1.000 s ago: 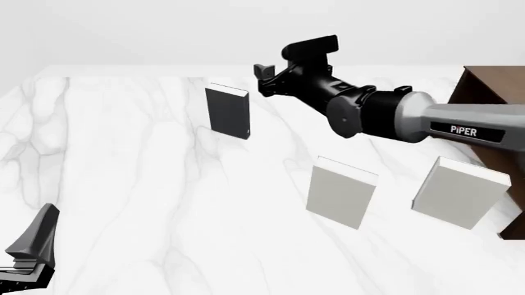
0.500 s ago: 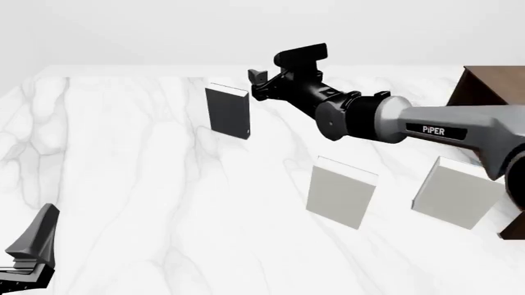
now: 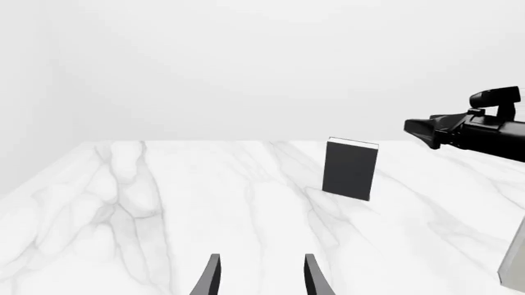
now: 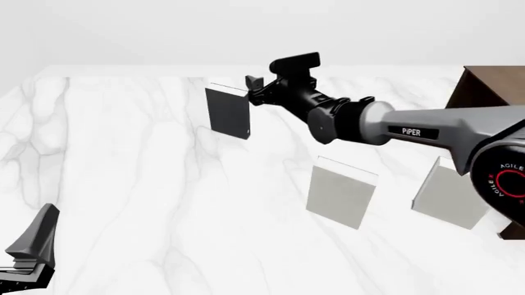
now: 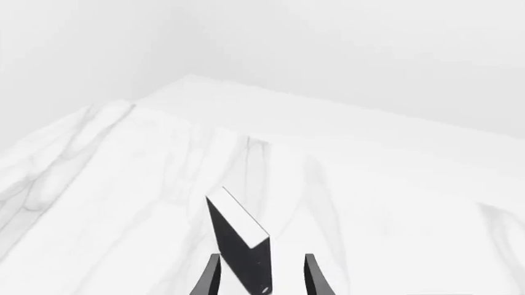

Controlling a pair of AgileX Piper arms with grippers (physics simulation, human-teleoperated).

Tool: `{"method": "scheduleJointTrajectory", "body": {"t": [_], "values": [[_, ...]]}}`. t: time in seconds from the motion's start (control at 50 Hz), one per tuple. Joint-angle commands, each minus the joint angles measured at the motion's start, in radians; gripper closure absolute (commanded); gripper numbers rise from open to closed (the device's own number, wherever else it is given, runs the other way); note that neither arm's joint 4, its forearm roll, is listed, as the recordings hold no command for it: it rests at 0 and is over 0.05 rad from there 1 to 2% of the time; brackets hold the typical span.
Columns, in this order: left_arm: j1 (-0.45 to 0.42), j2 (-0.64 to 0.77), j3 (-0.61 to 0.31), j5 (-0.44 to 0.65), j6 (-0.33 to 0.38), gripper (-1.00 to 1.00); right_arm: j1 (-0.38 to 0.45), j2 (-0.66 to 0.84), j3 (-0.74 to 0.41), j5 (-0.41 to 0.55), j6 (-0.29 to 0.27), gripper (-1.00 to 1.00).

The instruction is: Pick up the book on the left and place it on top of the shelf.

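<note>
Book point(image 4: 227, 112): upright on table point(image 4: 123, 184), far left, long axis vertical. Right tool point(image 4: 251, 86): spread, at its top right corner, nearer. Left tool point(image 3: 259, 279): spread, well apart

The only clear lettering is on the right arm point(image 4: 426, 132) in the front view: the word "PiPER" in white letters on a small dark strip along the grey forearm link. At the far right edge of that view, the arm's dark round joint point(image 4: 510, 178) carries small white lettering along a red ring; it starts "AGILE" and is cut off by the picture's edge. Nothing readable stands on anything else in any view.
</note>
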Motion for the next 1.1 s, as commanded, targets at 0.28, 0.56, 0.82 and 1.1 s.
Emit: {"method": "scheduleJointTrajectory", "body": {"t": [0.28, 0.56, 0.82, 1.1], "values": [[0.000, 0.000, 0.000, 0.000, 0.000, -1.00, -0.004, 0.101, -0.065, -0.015, 0.017, -1.00], [0.000, 0.000, 0.000, 0.000, 0.000, -1.00, 0.000, 0.151, -0.102, -0.016, 0.024, -1.00], [0.000, 0.000, 0.000, 0.000, 0.000, -1.00, 0.003, 0.178, -0.131, -0.014, 0.026, -1.00], [0.000, 0.000, 0.000, 0.000, 0.000, -1.00, 0.011, 0.223, -0.163, -0.018, 0.036, -1.00]]}}
